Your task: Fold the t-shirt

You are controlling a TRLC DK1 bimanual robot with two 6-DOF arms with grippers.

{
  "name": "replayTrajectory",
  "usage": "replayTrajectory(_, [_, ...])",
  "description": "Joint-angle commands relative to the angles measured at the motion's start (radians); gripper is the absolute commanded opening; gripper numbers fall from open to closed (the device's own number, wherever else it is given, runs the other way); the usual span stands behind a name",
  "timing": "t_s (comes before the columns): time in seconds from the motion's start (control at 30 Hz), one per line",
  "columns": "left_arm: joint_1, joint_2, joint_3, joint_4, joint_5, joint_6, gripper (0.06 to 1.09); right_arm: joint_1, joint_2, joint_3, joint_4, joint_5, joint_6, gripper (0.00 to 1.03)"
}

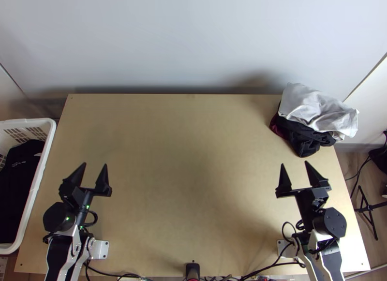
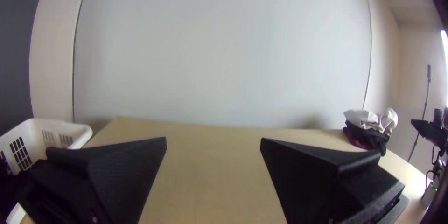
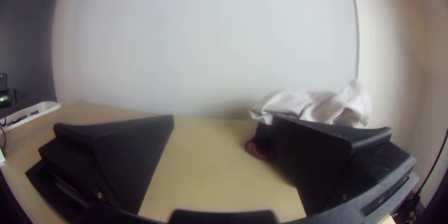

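"Starting stage, I'd say: fetch the garment. Where's the t-shirt?"

"Can't tell which one it is. Candidates: crumpled pale grey-white cloth (image 1: 317, 108), upper right of the frame, lying on bunched black cloth (image 1: 304, 137) at the light wooden table's (image 1: 193, 184) far corner. Or the black printed cloth (image 1: 18, 182) inside the white plastic basket (image 1: 39, 180), left edge."

"Jaws?"

"Left gripper (image 1: 95, 164), lower left: fingers wide apart, nothing between them. Right gripper (image 1: 294, 163), lower right: same, spread and holding nothing."

"So no folding."

"None under way. If it's the pale one, next move is probably the right gripper going up to the pile, pinching just the top layer and dragging it to mid-frame, then both spreading it flat."

"Risk?"

"Black stuff underneath could come along. If it's the basket one, left gripper's job; mind the rim."
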Motion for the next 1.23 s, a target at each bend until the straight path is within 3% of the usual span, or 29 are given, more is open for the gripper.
replayTrajectory(0.0, [-0.012,-0.063,-0.014,-0.226,0.000,0.011,1.04,-0.014,-0.007,-0.008,-0.148,0.000,0.003,0.98])
replayTrajectory(0.13, [0.009,-0.066,-0.014,-0.223,-0.002,0.011,1.04,-0.061,-0.005,-0.011,-0.186,-0.002,0.006,0.98])
replayTrajectory(1.2, [0.011,-0.066,-0.014,-0.225,0.000,0.011,1.04,-0.061,-0.004,-0.014,-0.201,-0.002,0.006,0.98])
